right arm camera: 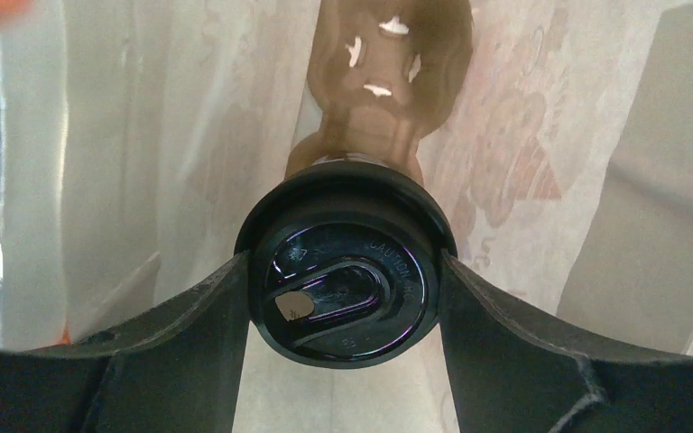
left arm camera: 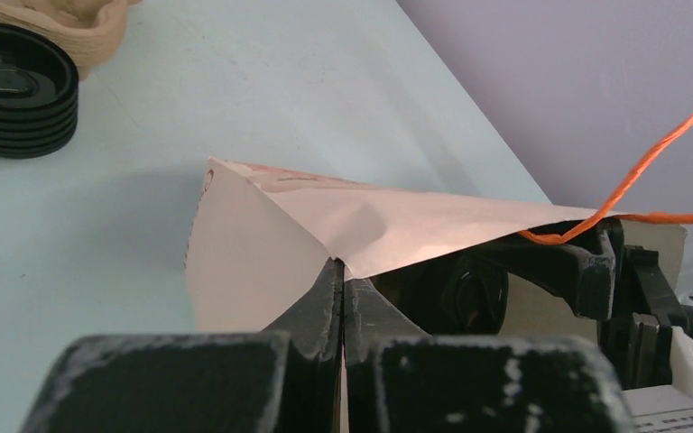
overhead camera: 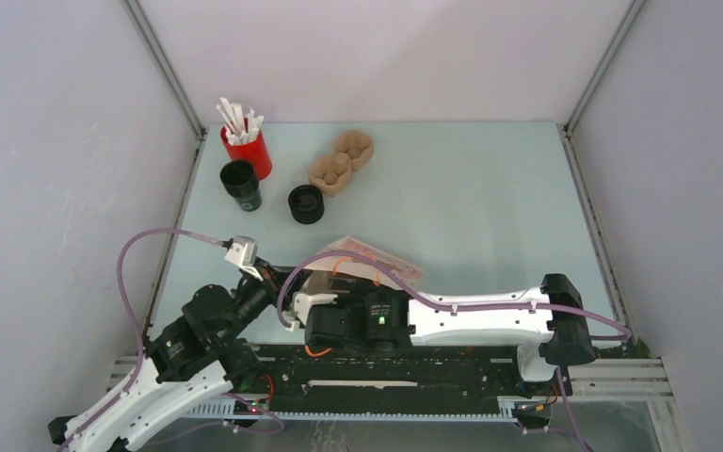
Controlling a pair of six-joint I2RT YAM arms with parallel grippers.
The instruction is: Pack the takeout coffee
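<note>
Paper bag (left arm camera: 397,225): thin matt kraft paper, creased, faint reddish print, light showing through its walls. Bag handle (left arm camera: 686,217): orange twisted paper cord. Takeout coffee (right arm camera: 343,280): lid is glossy black plastic with embossed lettering, catching highlights. Left gripper (left arm camera: 343,280) and right gripper (right arm camera: 345,271): fingers matt black plastic, rough, scuffed whitish along the edges. Stack of lids (left arm camera: 13,90): shiny black plastic, ribbed rims. Cup carrier (overhead camera: 339,162): tan moulded pulp, coarse and dull. Red cup (overhead camera: 252,153): smooth, slight sheen. Table (overhead camera: 490,188): pale, smooth, matt. Arm shells (overhead camera: 475,320): white glossy plastic. Cables (overhead camera: 151,240): smooth purple sheath
</note>
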